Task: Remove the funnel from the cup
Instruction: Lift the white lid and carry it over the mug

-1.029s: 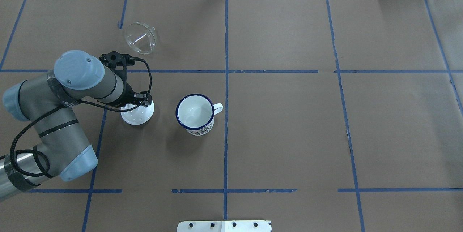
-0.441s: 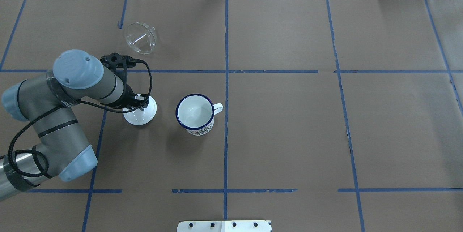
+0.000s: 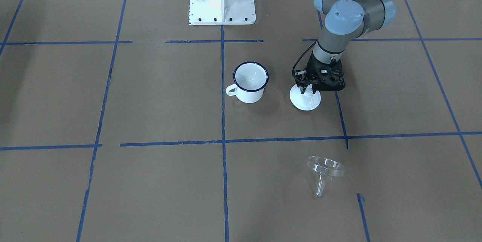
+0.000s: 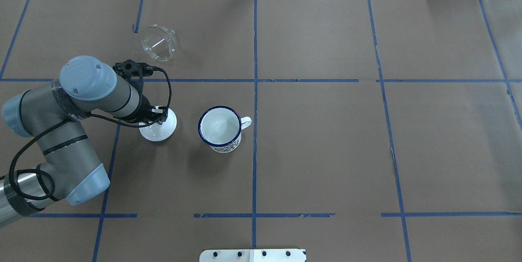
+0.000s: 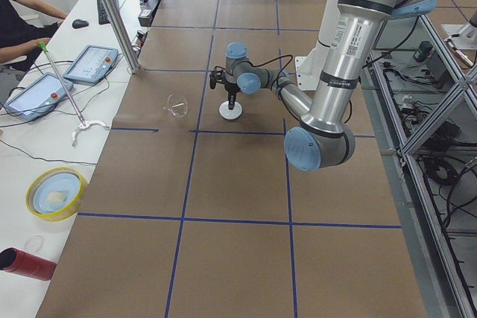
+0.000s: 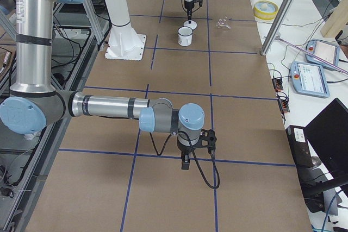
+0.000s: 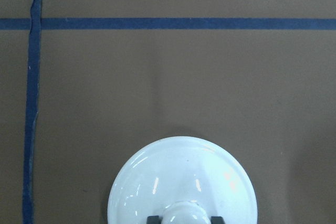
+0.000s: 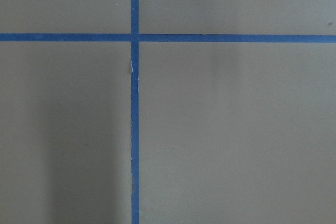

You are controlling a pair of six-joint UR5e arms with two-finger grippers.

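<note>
- Funnel [image 4: 158, 43] is already out, lying tipped on the counter [image 4: 326, 152], far-left and well apart from the empty cup [image 4: 220, 128]; removal judged done.
- Left jaws clenched on the knob of the white lid [image 4: 157, 133], just left of the cup. Next: keep hold, lift clear.
- Left arm [image 4: 98, 90] reaches in with the wrist pointing straight down. Right jaws: cannot tell.

brown paper-covered table [image 4: 326, 152] gridded with blue tape [image 4: 254, 164] — a white bench [image 5: 19, 184] alongside, evenly lit.
</note>
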